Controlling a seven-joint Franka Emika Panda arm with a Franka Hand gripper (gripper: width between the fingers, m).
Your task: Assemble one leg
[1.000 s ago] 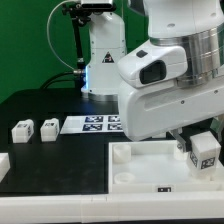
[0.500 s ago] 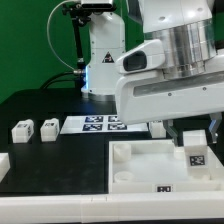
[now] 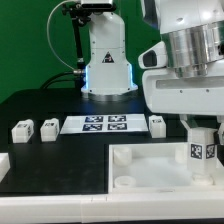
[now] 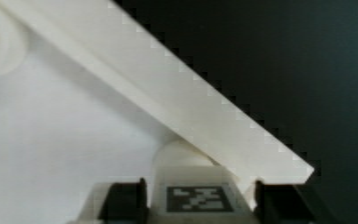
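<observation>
From my console, the gripper (image 3: pixel 204 138) is closed on one leg (image 3: pixel 201 152), tag facing out, at the lower part of the exterior view's right. In the wrist view the leg's tag sits squarely between the two fingers (image 4: pixel 130 200), so I judge the grasp to be sound. The leg hangs at the near right corner of the tray (image 3: pixel 150 168), close to its raised wall (image 4: pixel 194 100). I cannot tell whether it touches the tray or is lined up on a socket, because that corner's socket is hidden. One round socket (image 3: pixel 124 181) shows empty at the tray's near left corner. Three spare legs lie loose on the table: two (image 3: pixel 20 130) (image 3: pixel 47 128) at the exterior view's left and one (image 3: pixel 156 123) just beside the marker board (image 3: pixel 105 123). By my reckoning the pick and carry are done, while seating and fastening the leg remain.
</observation>
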